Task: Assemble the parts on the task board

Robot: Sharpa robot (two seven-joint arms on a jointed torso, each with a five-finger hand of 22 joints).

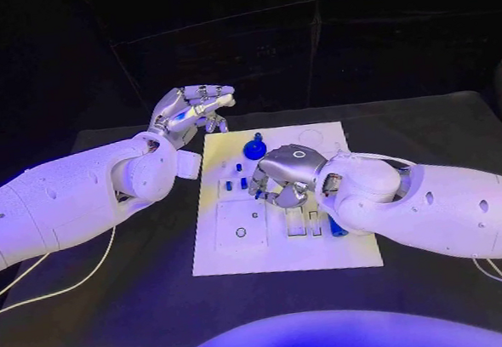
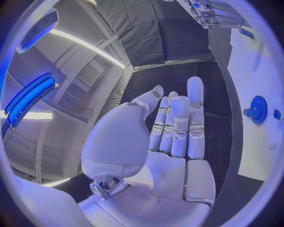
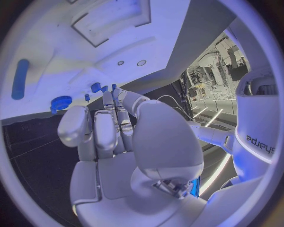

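On the white body seen in the right wrist view, the word "sharpa" can be read in dark letters, turned upside down; I can make out no other writing.

The task board lies flat in the middle of the black worktop. A blue gear sits near its far edge, with a few small blue pegs just nearer the robot than it. A long blue bar lies along the board's right side, partly under the right arm. Rectangular slots and a small round hole mark the board's nearer half.

The left robot hand is raised beyond the board's far left corner, off the board. Its fingers are stretched out side by side, thumb alongside, with nothing in them; the gear shows well to one side of it in the left wrist view.

The right robot hand hangs over the middle of the board, palm down, fingers curled toward the surface just nearer than the pegs. In the right wrist view its fingers are close together and reach toward the pegs. I cannot tell whether it grips anything.
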